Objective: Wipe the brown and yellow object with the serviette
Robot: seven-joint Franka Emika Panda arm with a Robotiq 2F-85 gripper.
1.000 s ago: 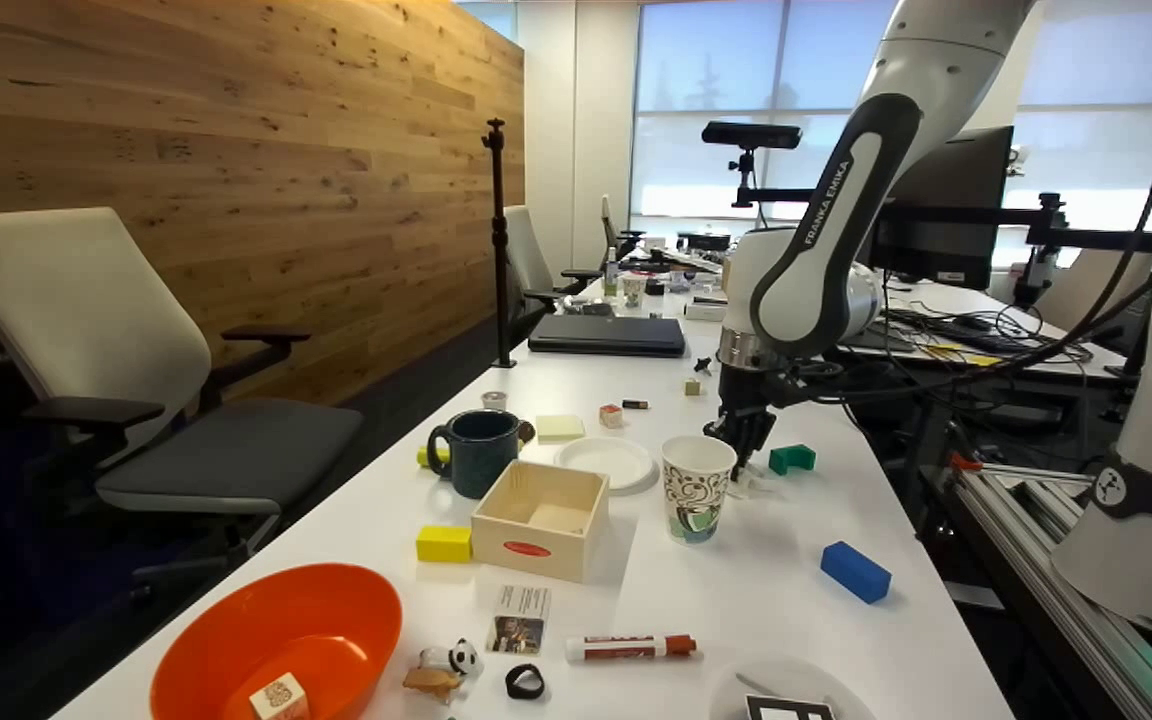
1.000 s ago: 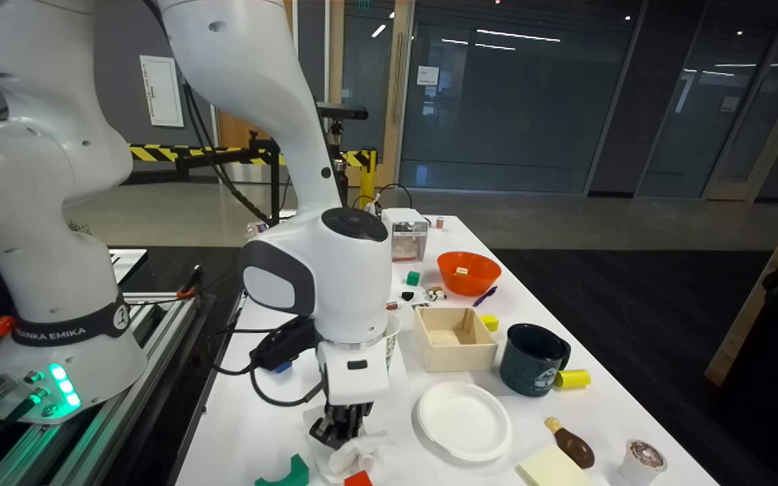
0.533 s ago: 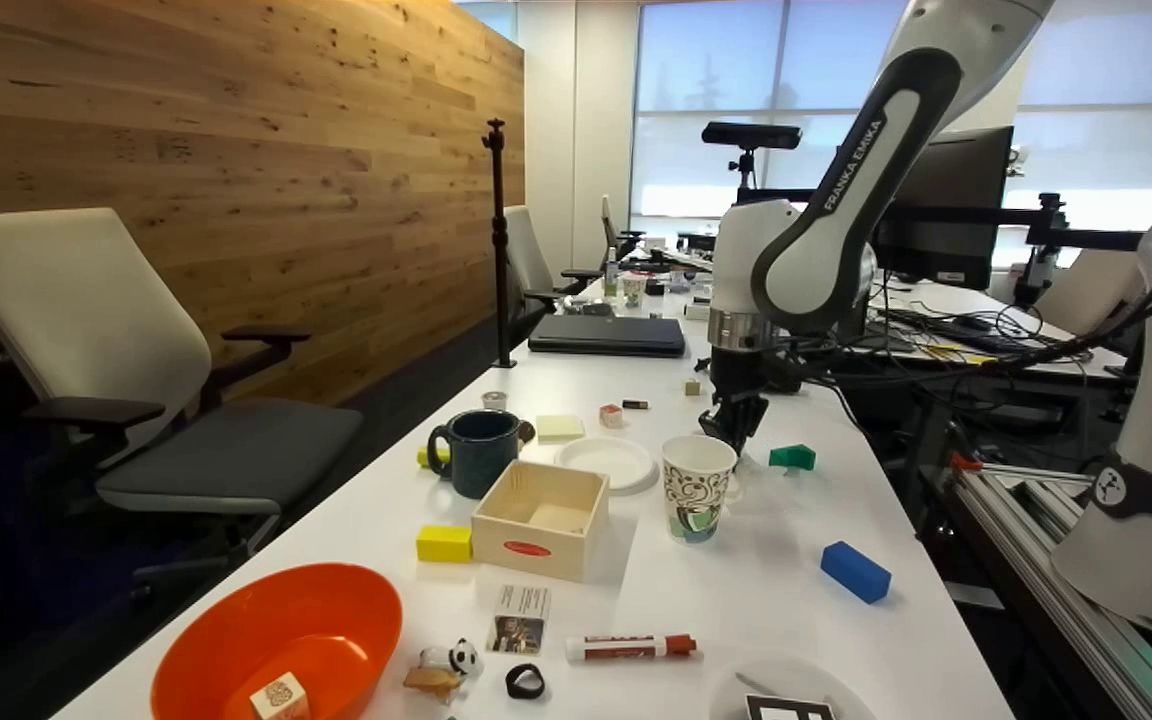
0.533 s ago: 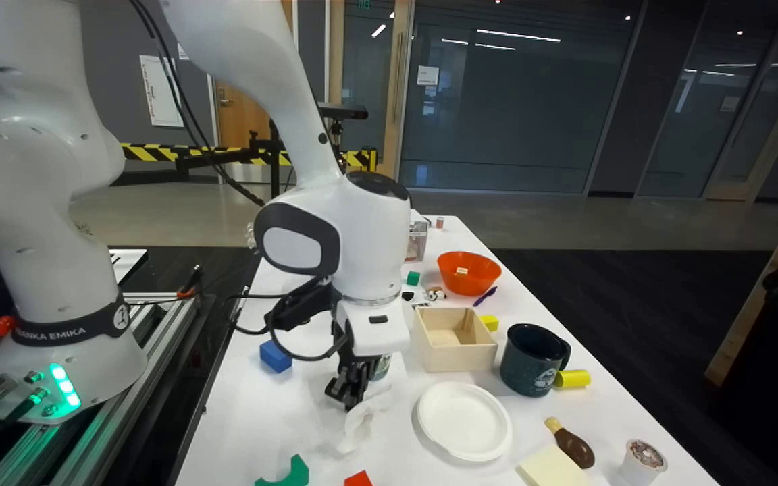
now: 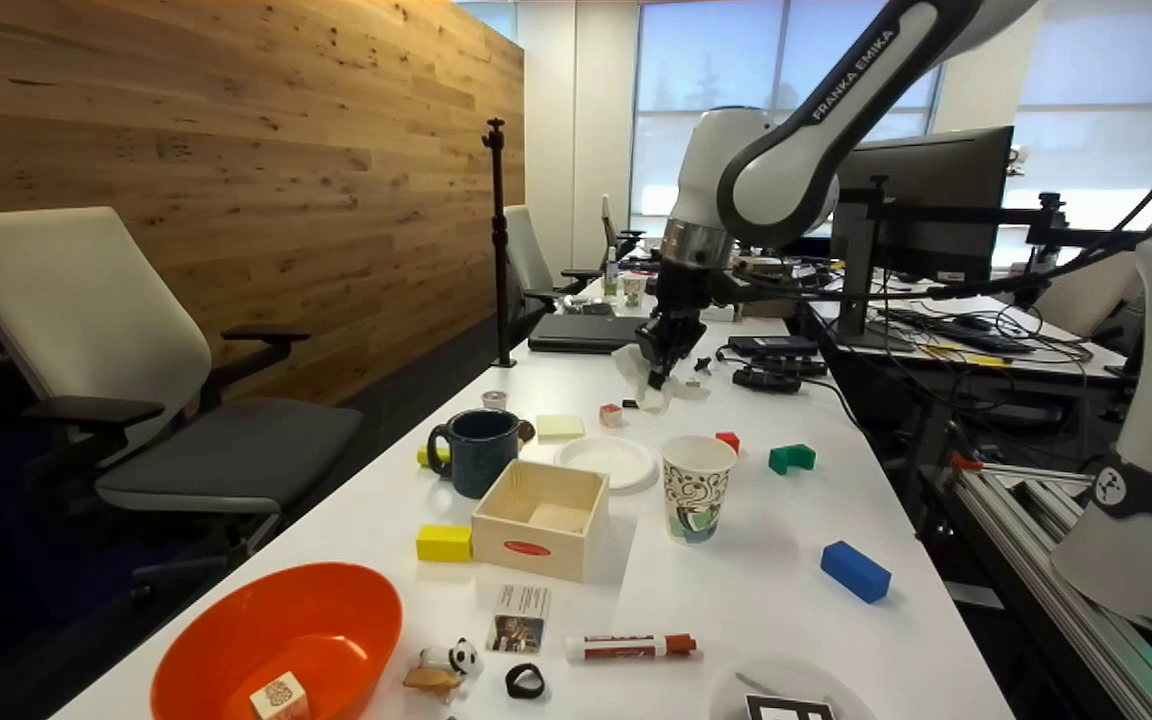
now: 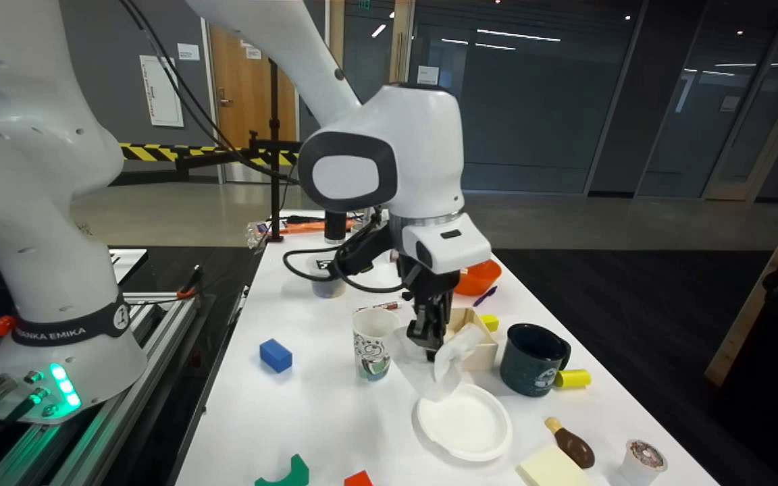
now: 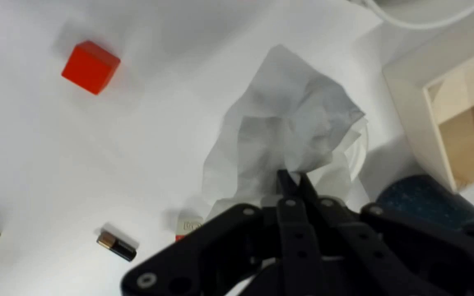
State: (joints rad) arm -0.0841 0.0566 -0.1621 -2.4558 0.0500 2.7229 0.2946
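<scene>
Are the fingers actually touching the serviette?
Touching: the wrist view shows the serviette pinched between the tips of the fingers, a white fold showing there.

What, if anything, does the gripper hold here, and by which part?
The gripper pinches the white serviette by a bunched fold; the rest hangs loose on either side.

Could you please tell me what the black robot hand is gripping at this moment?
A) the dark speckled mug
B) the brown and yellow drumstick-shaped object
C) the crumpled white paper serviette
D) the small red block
C: in the wrist view, the black robot hand pinches the crumpled white paper serviette, and in both exterior views the serviette hangs from it.
</scene>
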